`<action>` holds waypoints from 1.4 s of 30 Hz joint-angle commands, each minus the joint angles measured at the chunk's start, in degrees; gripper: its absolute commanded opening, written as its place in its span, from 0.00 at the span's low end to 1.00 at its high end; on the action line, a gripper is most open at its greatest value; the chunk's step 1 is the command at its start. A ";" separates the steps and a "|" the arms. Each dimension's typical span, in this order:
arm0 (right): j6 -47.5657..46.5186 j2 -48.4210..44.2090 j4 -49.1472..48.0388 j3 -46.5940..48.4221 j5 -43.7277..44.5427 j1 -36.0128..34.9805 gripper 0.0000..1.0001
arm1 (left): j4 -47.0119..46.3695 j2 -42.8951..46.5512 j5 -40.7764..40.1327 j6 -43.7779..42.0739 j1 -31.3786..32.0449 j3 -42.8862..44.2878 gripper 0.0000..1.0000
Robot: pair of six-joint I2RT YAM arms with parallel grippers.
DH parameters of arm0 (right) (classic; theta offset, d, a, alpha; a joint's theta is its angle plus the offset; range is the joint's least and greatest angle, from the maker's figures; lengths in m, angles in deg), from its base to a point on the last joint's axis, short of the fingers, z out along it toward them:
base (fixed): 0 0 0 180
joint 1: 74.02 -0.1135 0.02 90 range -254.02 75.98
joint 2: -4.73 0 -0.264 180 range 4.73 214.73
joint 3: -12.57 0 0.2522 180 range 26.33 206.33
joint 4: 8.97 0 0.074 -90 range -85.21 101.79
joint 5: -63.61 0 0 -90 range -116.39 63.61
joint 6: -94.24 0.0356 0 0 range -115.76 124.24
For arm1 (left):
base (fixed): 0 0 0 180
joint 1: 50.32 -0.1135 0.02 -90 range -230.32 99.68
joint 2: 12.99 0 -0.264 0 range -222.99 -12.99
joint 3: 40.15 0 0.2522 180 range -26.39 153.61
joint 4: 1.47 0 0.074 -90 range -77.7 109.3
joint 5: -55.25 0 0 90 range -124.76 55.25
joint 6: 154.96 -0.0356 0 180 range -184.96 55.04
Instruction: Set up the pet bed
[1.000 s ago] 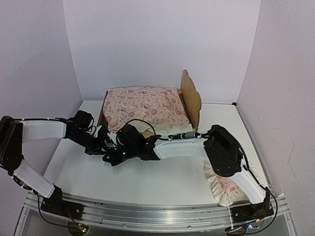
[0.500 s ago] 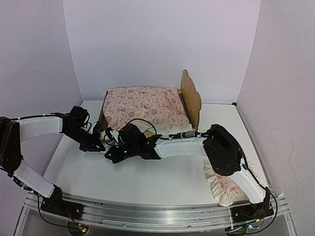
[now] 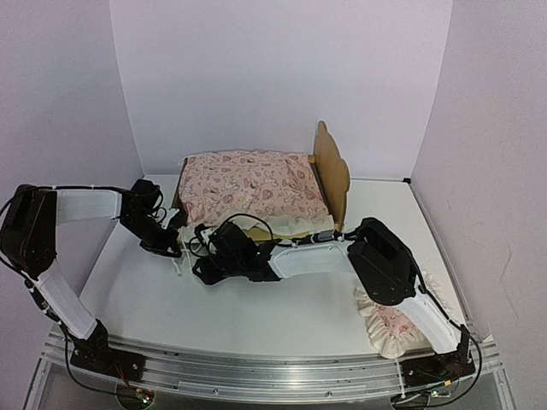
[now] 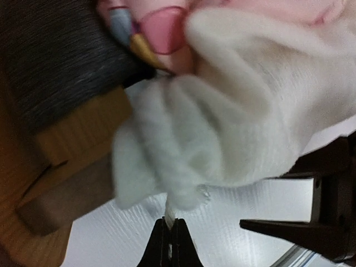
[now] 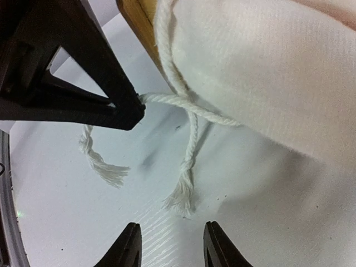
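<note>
Robot lab test cell — bare lilac walls [image 3: 282, 77], white tabletop [image 3: 282, 312], aluminium rail [image 3: 256, 369] at front edge

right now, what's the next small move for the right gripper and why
Probably ease the right gripper forward and close on the free cord, whose frayed end lies on the table just ahead of its open jaws. The left gripper is shut on the taut cord by the pet bed corner, so taking the second should let the two be tied.

Left arm [image 3: 81, 205] and right arm [image 3: 312, 256]: white shell links, black joint housings, looping thin black cables [image 3: 248, 215]. Left hand [image 4: 168, 238] and right hand [image 5: 169, 245]: matte black, slim tapered fingers.
</note>
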 commanded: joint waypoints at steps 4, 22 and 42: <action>-7.11 7.11 -1.08 7.25 3.75 -0.94 0.43 | -1.90 1.84 0.23 -31.66 -0.10 0.57 0.00; -8.19 -1.27 -2.46 -4.12 1.13 -1.16 0.00 | -35.53 18.57 11.19 -80.50 -0.01 -27.19 0.00; -2.44 -6.52 -4.30 -7.07 -6.46 1.00 0.00 | -23.81 34.41 15.66 -76.01 0.44 -28.90 0.61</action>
